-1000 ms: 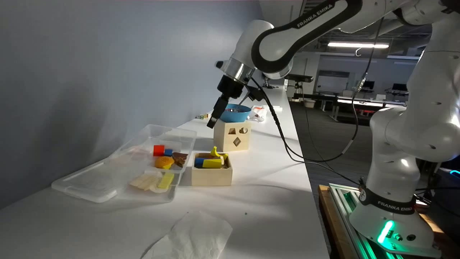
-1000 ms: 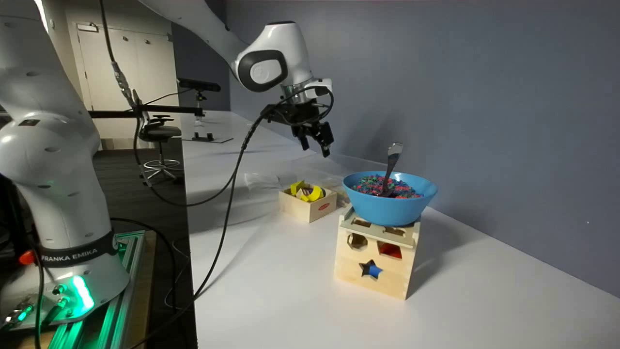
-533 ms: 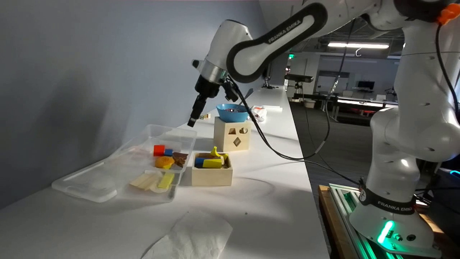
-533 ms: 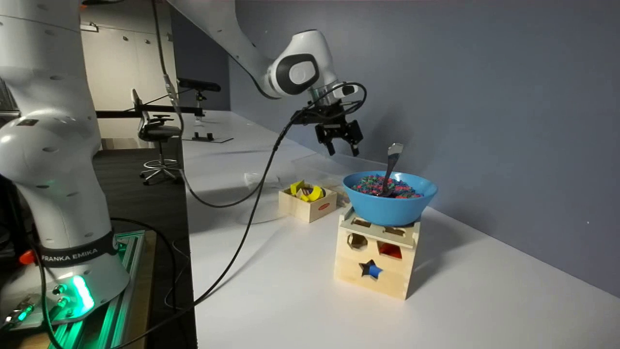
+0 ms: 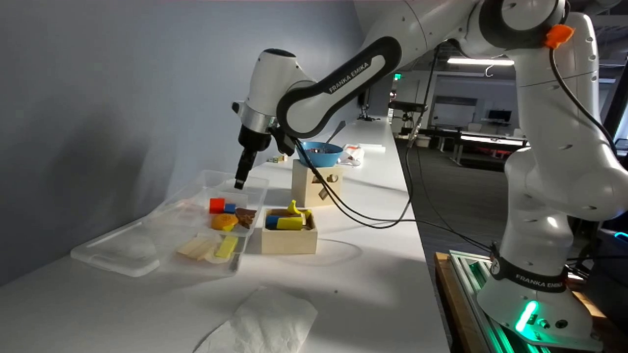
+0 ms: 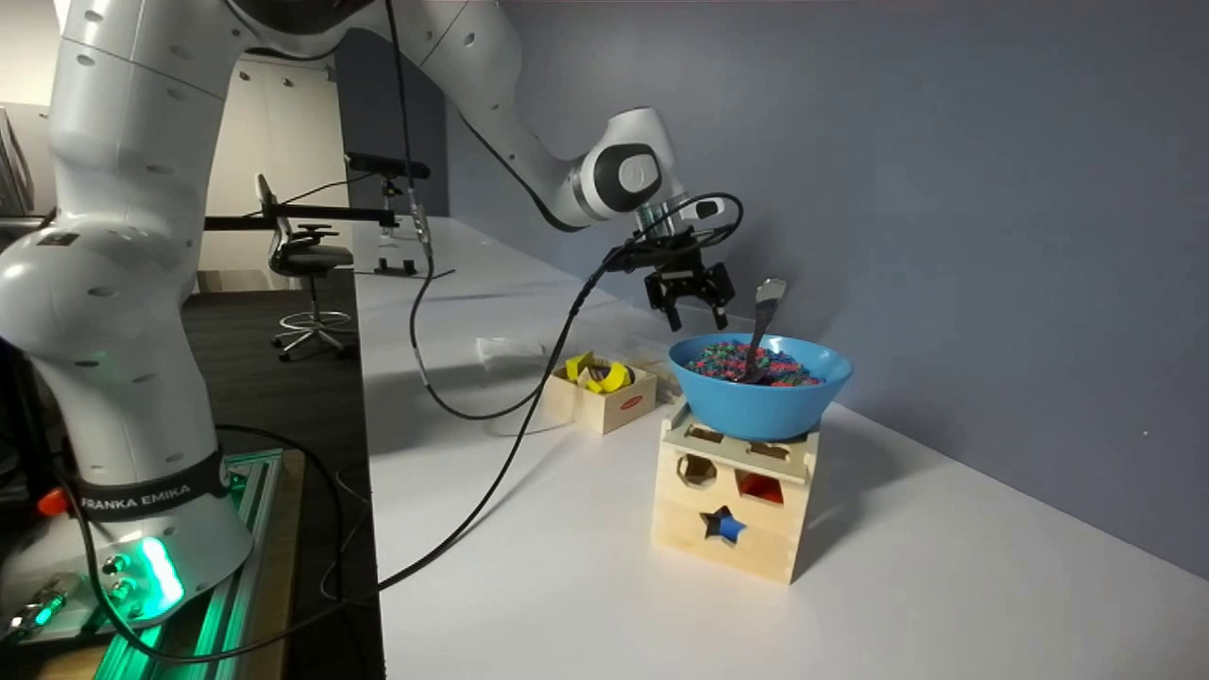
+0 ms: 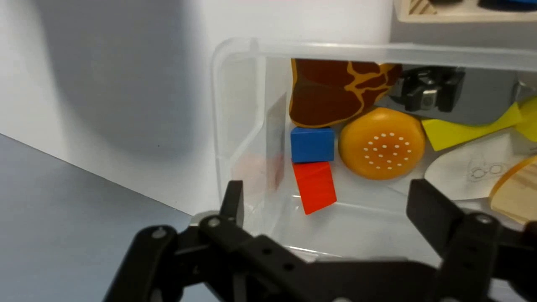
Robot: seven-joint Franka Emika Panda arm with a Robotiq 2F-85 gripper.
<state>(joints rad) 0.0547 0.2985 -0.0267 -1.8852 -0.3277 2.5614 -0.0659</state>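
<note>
The gripper hangs, fingers downward and slightly tilted, above one end of a clear plastic bin that stands on the white worktop. Its fingers are spread wide and hold nothing. In the wrist view they flank a red block, which lies below them on the floor of the bin, near its end wall. The red block meets a blue block; just beside the latter lie an orange bun-shaped piece with white dots and a brown meat-like piece with tan markings. Farther along the bin are a yellow piece, a white rounded piece and, cut off by the edge of the view, a tan slice.

Near the bin, an open wooden box contains yellow and blue pieces. A wooden cube stands near the box, its faces pierced by shaped openings, one of them a star; red and blue show through. On the cube rests a blue bowl of multicoloured grains, from which a utensil rises at a tilt. A white crumpled sheet lies on the worktop, well apart from the cube. A grey wall borders the worktop on the bin's side.
</note>
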